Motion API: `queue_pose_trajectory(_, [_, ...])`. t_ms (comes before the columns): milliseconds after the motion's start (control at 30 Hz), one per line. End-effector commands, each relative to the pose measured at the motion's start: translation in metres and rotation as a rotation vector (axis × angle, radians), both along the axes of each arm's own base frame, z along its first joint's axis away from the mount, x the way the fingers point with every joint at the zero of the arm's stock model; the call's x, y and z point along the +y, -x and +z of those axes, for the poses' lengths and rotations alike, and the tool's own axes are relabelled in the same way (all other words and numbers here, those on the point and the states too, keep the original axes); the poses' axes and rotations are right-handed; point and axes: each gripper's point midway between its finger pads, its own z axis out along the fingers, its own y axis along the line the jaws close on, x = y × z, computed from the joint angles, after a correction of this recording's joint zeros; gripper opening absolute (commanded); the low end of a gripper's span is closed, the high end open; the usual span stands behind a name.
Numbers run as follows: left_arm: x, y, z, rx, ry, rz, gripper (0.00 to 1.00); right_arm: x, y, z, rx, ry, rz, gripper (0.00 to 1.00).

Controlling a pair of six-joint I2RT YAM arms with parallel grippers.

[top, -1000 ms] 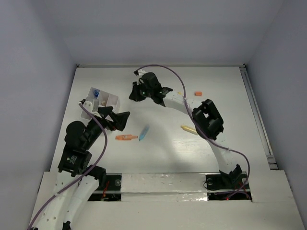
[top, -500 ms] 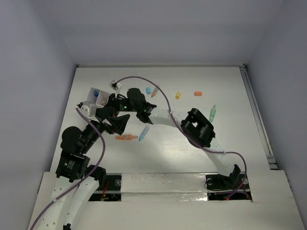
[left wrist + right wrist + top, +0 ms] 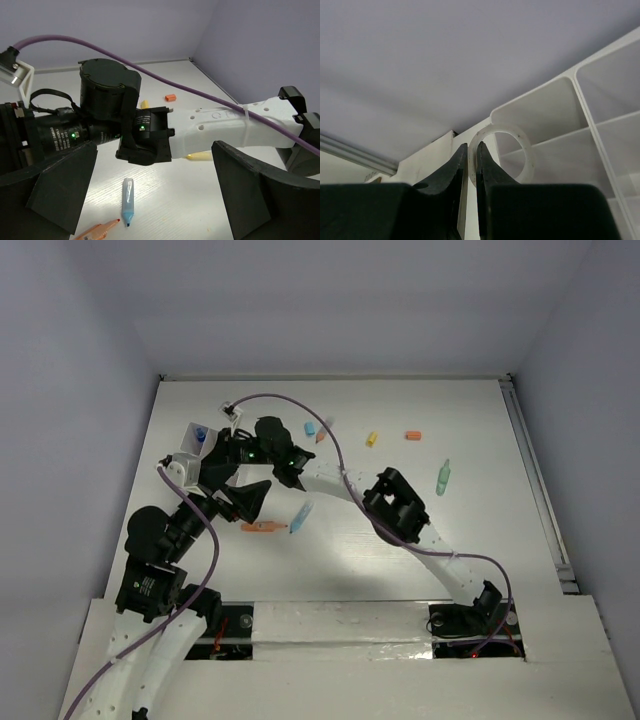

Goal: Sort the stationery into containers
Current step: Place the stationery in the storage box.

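- The tape roll, a clear ring, hung right at the white box, by its corner compartment. It looked light, stiff and slick, best pinched across the band through the hole.
- The right gripper had just that hold: jaws nearly closed, nipping the ring's edge between them.
- The left gripper stood spread wide and held nothing, close to an orange pen and a blue pen on the table.

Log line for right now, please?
right claw: shut on tape | at: box | left claw: open, holds nothing | loose below it: blue pen, orange pen
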Motion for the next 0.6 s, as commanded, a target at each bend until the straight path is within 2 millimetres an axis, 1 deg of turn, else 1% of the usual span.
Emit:
queue_pose_trajectory(0, [0.0,0.006,0.025,-0.087,0.013,-0.016,0.99,0.009,0.002,0.016,-0.024,-0.046,0.038,0.02])
queue_pose_trajectory(67, [0.0,0.006,0.024,-0.085,0.012,-0.016,0.99,0.011,0.001,0.013,-0.011,-0.048,0.039,0.03])
queue_pose_trajectory(167, [0.0,0.006,0.024,-0.085,0.012,-0.017,0.99,0.014,-0.001,0.001,0.004,-0.043,0.039,0.06])
queue_pose_trajectory(200, [0.0,0.006,0.024,-0.085,0.012,-0.017,0.99,0.016,0.005,-0.001,0.007,-0.042,0.045,0.07])
queue_pose_trajectory(367, [0.0,0.006,0.024,-0.084,0.012,-0.016,0.99,0.017,0.003,-0.008,0.013,-0.03,0.038,0.12])
queue_pose_trajectory(433, [-0.001,0.005,0.023,-0.079,0.01,-0.016,0.99,0.018,0.003,-0.011,0.016,-0.021,0.04,0.19])
queue_pose_trajectory(467, [-0.001,0.005,0.023,-0.079,0.01,-0.016,0.99,0.018,0.002,-0.012,0.017,-0.019,0.036,0.25])
queue_pose_trajectory(533, [-0.001,0.004,0.022,-0.078,0.01,-0.017,0.99,0.018,0.002,-0.013,0.015,-0.016,0.031,0.31])
queue_pose_trajectory(567, [-0.001,0.005,0.022,-0.076,0.011,-0.017,0.99,0.018,0.001,-0.015,0.014,-0.011,0.025,0.37])
